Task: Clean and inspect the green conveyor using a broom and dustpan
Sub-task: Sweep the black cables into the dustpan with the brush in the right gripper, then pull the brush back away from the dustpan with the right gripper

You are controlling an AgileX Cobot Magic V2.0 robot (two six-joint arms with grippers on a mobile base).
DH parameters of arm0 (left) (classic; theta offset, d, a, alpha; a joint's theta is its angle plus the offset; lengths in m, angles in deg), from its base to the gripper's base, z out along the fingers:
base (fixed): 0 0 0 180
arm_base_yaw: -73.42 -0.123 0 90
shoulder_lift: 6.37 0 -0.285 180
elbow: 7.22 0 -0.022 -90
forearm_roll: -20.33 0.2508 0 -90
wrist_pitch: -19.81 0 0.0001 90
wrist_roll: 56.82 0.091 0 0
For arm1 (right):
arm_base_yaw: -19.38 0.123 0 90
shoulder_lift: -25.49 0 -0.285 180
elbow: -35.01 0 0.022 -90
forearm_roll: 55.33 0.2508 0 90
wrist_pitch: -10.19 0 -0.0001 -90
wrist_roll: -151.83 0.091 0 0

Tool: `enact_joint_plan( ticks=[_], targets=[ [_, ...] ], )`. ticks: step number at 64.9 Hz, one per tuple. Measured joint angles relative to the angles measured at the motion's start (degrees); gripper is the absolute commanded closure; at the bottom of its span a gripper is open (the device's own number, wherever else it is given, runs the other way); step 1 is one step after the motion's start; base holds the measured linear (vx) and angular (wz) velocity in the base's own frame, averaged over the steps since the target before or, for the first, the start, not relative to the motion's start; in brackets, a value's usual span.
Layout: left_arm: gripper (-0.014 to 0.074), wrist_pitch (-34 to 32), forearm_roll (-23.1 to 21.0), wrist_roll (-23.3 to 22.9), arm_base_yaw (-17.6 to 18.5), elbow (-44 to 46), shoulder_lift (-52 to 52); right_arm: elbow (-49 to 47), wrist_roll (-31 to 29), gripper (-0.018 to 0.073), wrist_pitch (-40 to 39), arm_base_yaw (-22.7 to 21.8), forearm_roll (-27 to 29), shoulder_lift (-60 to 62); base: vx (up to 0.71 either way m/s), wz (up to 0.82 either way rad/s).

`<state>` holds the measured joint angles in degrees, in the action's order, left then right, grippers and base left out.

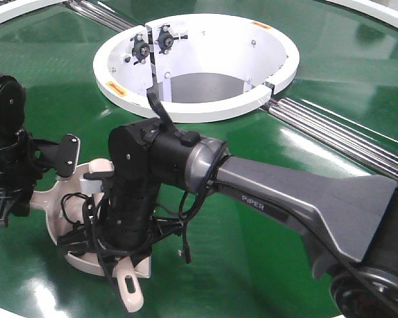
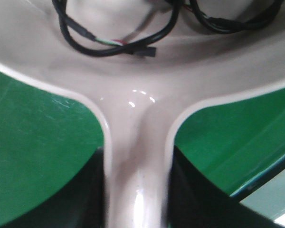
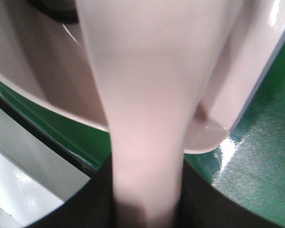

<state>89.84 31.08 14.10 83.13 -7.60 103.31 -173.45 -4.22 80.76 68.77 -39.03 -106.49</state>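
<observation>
Left claw (image 2: 137,202) pinches the dustpan (image 2: 137,95) by its handle. The pan is low on the green conveyor (image 1: 252,271), near the front edge; contact with the belt is unclear. Black cables (image 2: 109,47) lie in the pan. Right claw (image 3: 147,197) pinches the broom (image 3: 147,95) handle above the pan. The white ring hub (image 1: 205,111) is well behind.

Open green surface (image 1: 60,99) lies at the far left, with more on the near side, right of the broom (image 1: 136,298). The white ring (image 1: 205,111) blocks the far middle, and steel rollers (image 1: 345,136) run along the far right. The right arm (image 1: 305,199) slants across from the near right. The left arm (image 1: 6,126), dustpan (image 1: 52,205) and loose cables (image 1: 186,228) crowd the near left.
</observation>
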Motion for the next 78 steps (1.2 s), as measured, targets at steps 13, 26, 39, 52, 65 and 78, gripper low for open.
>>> enact_joint_plan(
  ticks=[13,26,39,52,65,78],
  targets=[
    [0.0603,0.0,0.0,0.0,0.0,0.0,0.0,0.3,-0.3,0.0563,0.1,-1.5,-3.6,2.8,0.00,0.00],
    [0.0603,0.0,0.0,0.0,0.0,0.0,0.0,6.8,-2.0,0.0560,0.0,-5.5,-7.4,9.0,0.00,0.00],
    [0.0603,0.0,0.0,0.0,0.0,0.0,0.0,18.3,-4.7,0.0560,0.0,-12.7,-12.3,18.2,0.00,0.00],
    [0.0603,0.0,0.0,0.0,0.0,0.0,0.0,29.8,-9.9,0.0560,0.0,-21.4,-14.1,26.6,0.00,0.00],
    [0.0603,0.0,0.0,0.0,0.0,0.0,0.0,40.5,-17.2,0.0560,-2.9,-31.3,-13.1,31.3,0.00,0.00],
    [0.0603,0.0,0.0,0.0,0.0,0.0,0.0,46.9,-21.7,0.0560,-6.5,-36.7,-14.0,31.8,0.00,0.00]
  ],
)
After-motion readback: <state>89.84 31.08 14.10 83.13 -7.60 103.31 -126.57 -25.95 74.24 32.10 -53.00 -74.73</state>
